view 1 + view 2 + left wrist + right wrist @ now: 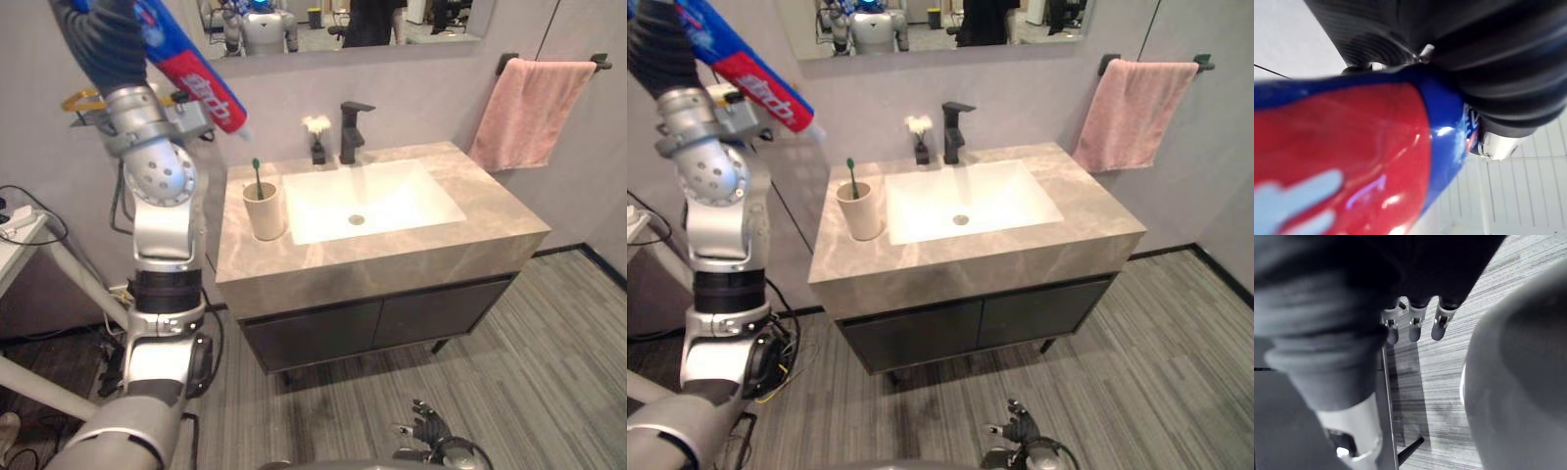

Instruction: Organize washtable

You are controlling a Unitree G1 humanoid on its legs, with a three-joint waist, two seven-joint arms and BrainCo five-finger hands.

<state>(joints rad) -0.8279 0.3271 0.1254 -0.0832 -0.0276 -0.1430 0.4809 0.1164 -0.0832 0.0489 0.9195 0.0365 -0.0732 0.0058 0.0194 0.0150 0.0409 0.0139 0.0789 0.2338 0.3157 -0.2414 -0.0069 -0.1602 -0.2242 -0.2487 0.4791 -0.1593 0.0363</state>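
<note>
Red-and-blue toothpaste tube (196,83) juts from the raised left hand (103,44) gripping it.

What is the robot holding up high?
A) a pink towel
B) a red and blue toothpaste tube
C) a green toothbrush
B: the left hand grips the toothpaste tube up in the air, while the toothbrush stands in the cup.

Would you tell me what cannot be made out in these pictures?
Toothpaste tube: rear end past the eye views' top edge, by the left hand.
Toothbrush: handle hidden inside the cup.
Wall shelf: mostly behind the left arm.
Cabinet: doors shut, contents hidden.
Mirror: reflection cut by the top edge.
</note>
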